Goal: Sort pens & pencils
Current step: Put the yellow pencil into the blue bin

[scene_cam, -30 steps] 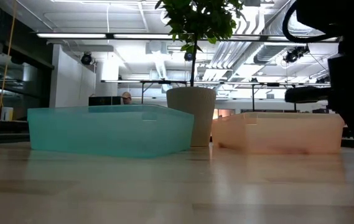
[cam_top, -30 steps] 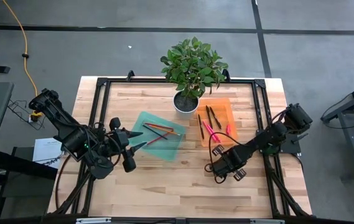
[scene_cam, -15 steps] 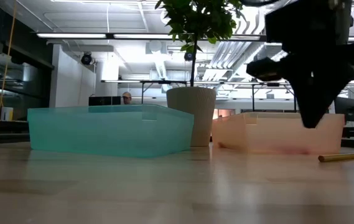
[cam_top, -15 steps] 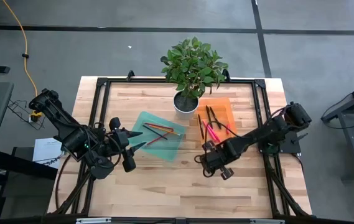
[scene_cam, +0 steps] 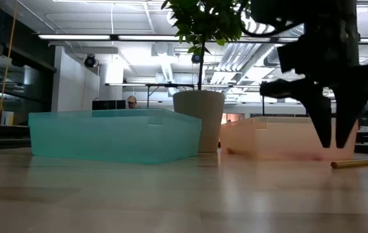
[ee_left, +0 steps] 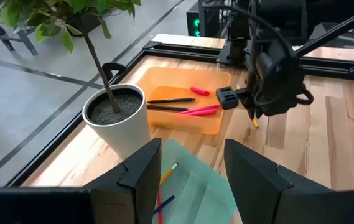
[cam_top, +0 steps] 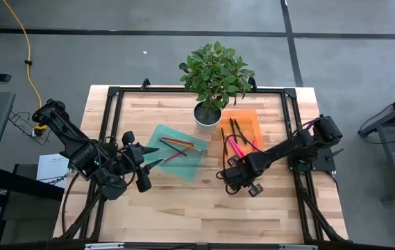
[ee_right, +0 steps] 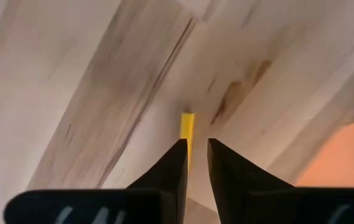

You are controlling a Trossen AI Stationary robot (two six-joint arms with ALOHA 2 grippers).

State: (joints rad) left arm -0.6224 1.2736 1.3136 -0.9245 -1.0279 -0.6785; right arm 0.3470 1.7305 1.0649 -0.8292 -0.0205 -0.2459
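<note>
Right gripper (ee_right: pixel 193 163), lower centre of its wrist view: fingers slightly parted, pinching nothing, poised over 1 yellow pencil (ee_right: pixel 187 132) on bare table (cam_top: pixel 183 208) beside the orange tray (cam_top: pixel 249 123). Pencil's long axis runs straight ahead through the gap, so closing would miss; wrist needs turning. Left gripper (ee_left: pixel 189 180) spread, waiting near the teal tray (cam_top: pixel 180 156), farther off.

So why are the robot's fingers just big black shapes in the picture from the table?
In the low view the bright ceiling lights shine from behind, so the right gripper shows only as a dark shape; the yellow pencil lies blurred at the edge. In the high view the light is even and nothing goes dark.
</note>
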